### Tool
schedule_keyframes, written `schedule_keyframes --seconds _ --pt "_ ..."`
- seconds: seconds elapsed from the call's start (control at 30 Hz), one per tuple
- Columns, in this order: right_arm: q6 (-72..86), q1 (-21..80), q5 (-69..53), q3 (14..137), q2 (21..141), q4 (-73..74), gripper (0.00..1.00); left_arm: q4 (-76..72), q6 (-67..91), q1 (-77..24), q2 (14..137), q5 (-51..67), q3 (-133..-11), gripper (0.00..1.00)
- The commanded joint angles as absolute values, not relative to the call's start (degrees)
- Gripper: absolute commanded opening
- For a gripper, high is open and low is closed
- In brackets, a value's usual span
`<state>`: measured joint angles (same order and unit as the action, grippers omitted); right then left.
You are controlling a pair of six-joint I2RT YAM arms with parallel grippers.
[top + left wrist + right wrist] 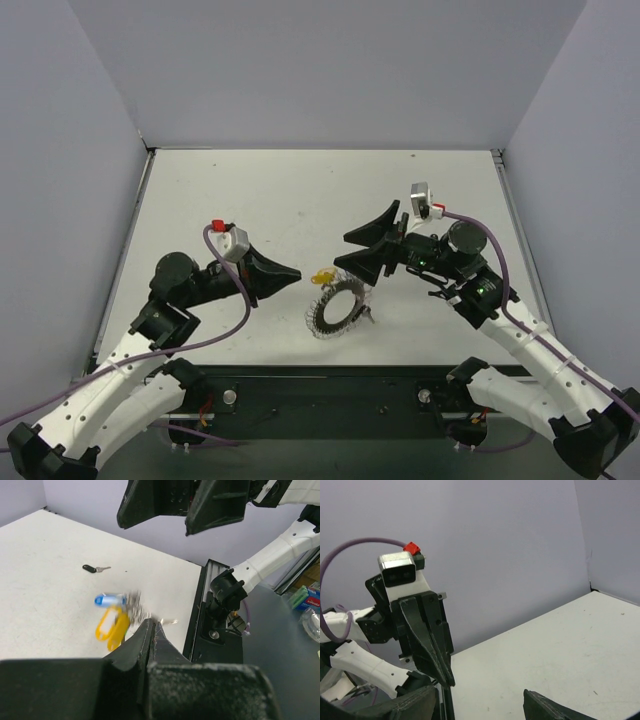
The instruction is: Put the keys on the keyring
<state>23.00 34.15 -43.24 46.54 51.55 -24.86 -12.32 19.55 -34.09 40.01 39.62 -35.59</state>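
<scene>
The keyring (338, 308), a silvery ring with a toothed rim, is in the air above the white table (250, 200) between the arms. A yellow-tagged key (322, 277) sits at its upper left edge. In the left wrist view the bunch is blurred: yellow tags (112, 625), a blue tag (110, 600) and silvery metal (136, 606). My left gripper (297, 273) is shut, its tips (152, 625) right beside the bunch; whether it pinches anything I cannot tell. My right gripper (341, 251) hangs open above the ring, nothing between its fingers (555, 712).
A small black-headed key (90, 569) lies alone on the table beyond the bunch. The black rail (330, 385) with the arm bases runs along the near edge. Grey walls (320, 70) close in the back and sides.
</scene>
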Motion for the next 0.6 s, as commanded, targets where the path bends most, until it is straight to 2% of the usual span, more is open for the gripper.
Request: schedule_keyframes --seconds 0.0,0.1,0.23,0.43,0.57 --pt "20.22 33.75 -43.07 46.93 51.33 -24.54 0.73 -2.58 14.25 -34.01 39.29 37.62 -42.62 0.0" --pt "17.5 33.75 -42.63 47.28 51.24 -21.98 0.8 4.71 10.99 -34.01 40.51 38.32 -46.3 0.0" --pt "16.0 33.66 -42.8 47.9 52.12 -20.74 0.82 9.57 7.92 -34.01 42.62 38.23 -48.25 0.0" --pt "13.72 33.57 -40.0 47.64 52.91 -16.18 0.84 10.29 8.96 -33.93 43.94 35.69 -46.94 0.0" --pt "12.74 33.57 -34.65 46.06 54.57 -12.31 0.91 6.43 13.26 -33.84 47.36 32.09 -43.69 0.0"
